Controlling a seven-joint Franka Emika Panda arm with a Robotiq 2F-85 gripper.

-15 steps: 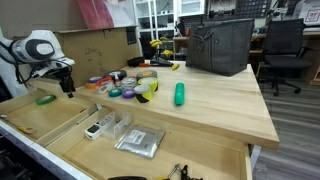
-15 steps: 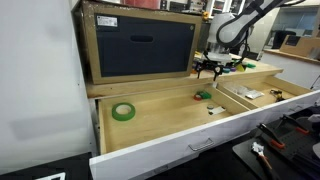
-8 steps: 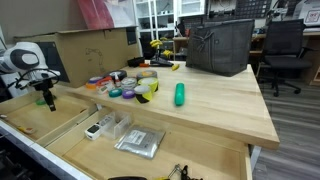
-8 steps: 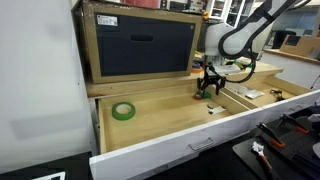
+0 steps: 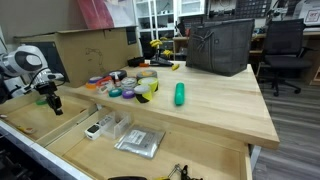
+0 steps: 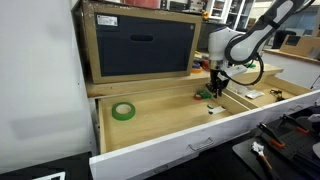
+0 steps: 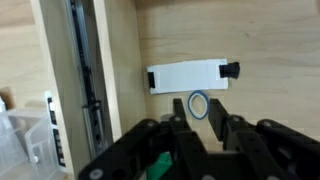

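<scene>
Hanging low inside the drawer [image 6: 165,120], the gripper [image 7: 200,128] shows jaws partway closed; a firm grip cannot be confirmed. A small green object [image 7: 160,167] sits at its fingers. Just beyond the green object lie a blue ring [image 7: 199,105] and a white device [image 7: 188,75].

Drawer [image 7: 262,140] pale matt wood, smooth. My gripper [image 7: 207,135] matt black plastic. White block [image 7: 185,75] smooth plastic.
</scene>
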